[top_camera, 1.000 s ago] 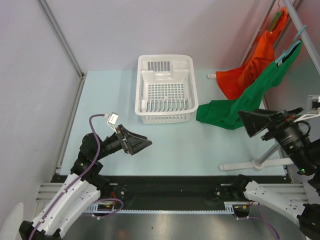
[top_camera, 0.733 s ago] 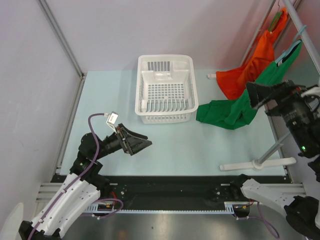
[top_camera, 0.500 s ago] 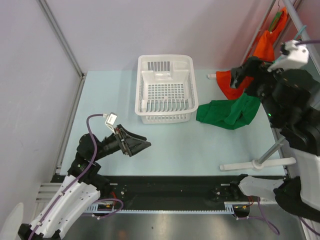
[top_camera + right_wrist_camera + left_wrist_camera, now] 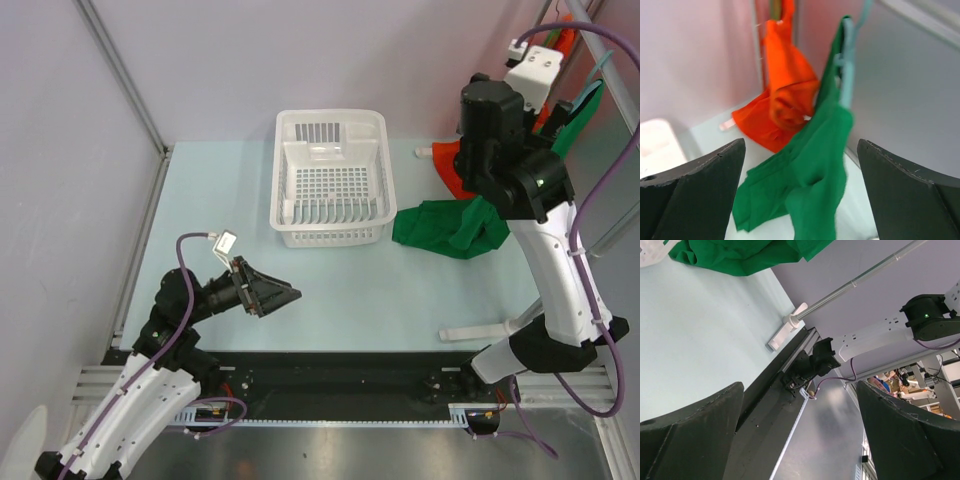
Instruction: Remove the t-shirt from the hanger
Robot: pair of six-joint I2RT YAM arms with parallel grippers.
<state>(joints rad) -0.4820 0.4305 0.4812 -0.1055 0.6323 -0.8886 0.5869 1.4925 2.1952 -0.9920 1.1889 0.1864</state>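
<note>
Raised toward the green t-shirt [image 4: 815,165], right pincer [image 4: 801,145] gapes apart; left pincer [image 4: 800,385] likewise.

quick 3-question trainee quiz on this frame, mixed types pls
1. True or false: the right gripper is shut on the green t-shirt.
2. The green t-shirt's hanger is: A) light blue B) red C) black
3. What white thing stands on the table left of the green t-shirt?
Key: 1 false, its jaws stand open. 2 A. 3 the basket.
</note>
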